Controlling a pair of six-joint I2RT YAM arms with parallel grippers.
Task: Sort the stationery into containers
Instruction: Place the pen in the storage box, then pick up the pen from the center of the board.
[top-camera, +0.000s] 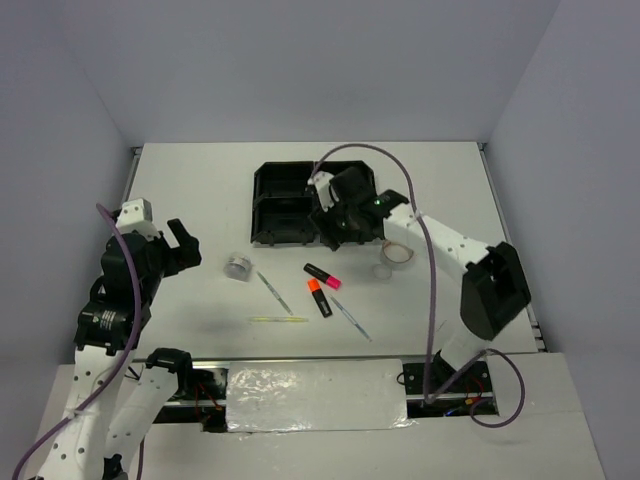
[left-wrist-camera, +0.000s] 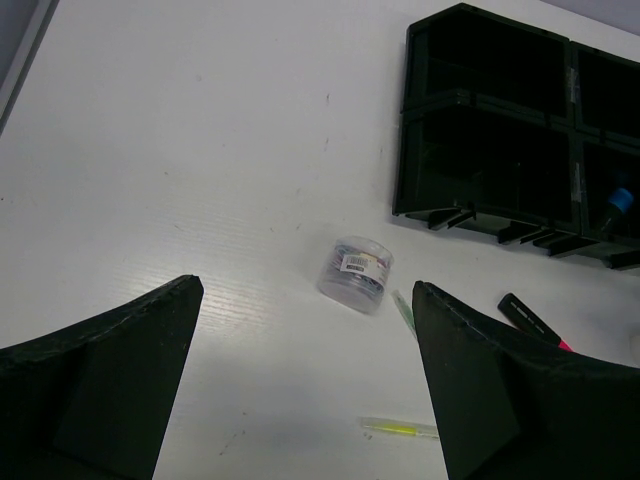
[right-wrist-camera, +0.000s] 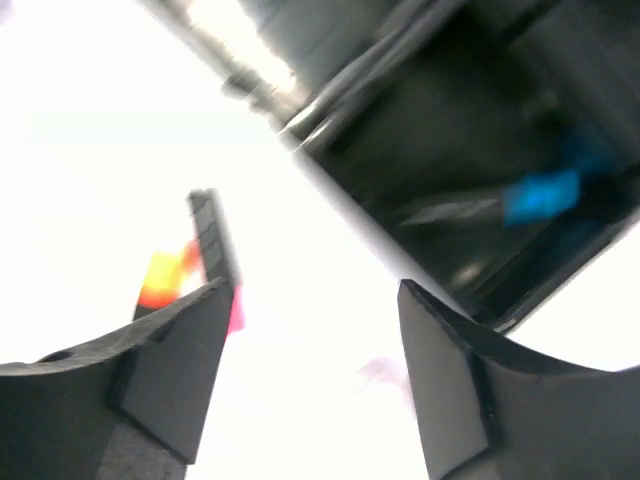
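White tabletop (top-camera: 200, 190) fills the scene, walled in by pale grey panels. The right end effector (right-wrist-camera: 312, 300) is spread with nothing between its fingers (right-wrist-camera: 170, 370). It hangs at the near right corner of the black tray (top-camera: 285, 200), and from above it covers that part of the tray (top-camera: 345, 215). Its wrist camera, badly blurred, shows a blue-capped highlighter (right-wrist-camera: 540, 195) lying inside the compartment just ahead; the left wrist camera shows the same blue cap (left-wrist-camera: 615, 205) in the tray's near right compartment.

The left end effector (left-wrist-camera: 305, 290) is also spread and empty, held above the left side of the tabletop, well apart from the tray. Nearest to it lies the clear round plastic tub. Beyond that tub, on the bare surface between tray and arm bases, lie:
- a thin grey pen (top-camera: 273, 291)
- the yellow-green stick (top-camera: 280, 319)
- a pink-capped highlighter (top-camera: 322, 275) just beside an orange-capped highlighter (top-camera: 319, 297)
- a second grey pen (top-camera: 350, 318)

Two tape rolls (top-camera: 398, 252) sit close together right of the highlighters, near the tray's corner.
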